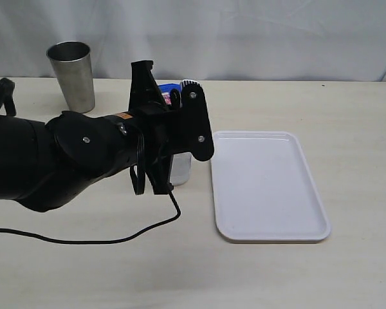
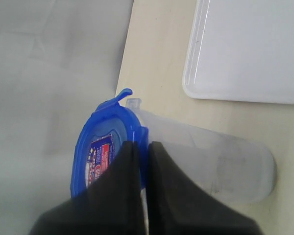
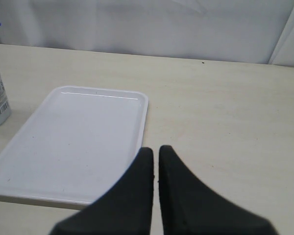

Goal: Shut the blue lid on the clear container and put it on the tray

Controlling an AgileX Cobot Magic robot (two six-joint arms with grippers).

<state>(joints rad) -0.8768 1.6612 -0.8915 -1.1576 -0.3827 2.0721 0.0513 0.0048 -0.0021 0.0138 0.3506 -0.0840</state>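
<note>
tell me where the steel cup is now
The steel cup stands upright at the exterior view's back left, near the backdrop, left of the blue lid.

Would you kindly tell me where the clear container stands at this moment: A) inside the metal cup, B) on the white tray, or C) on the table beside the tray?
C: the clear container stands on the table next to the tray, outside its rim, in the exterior view.
</note>
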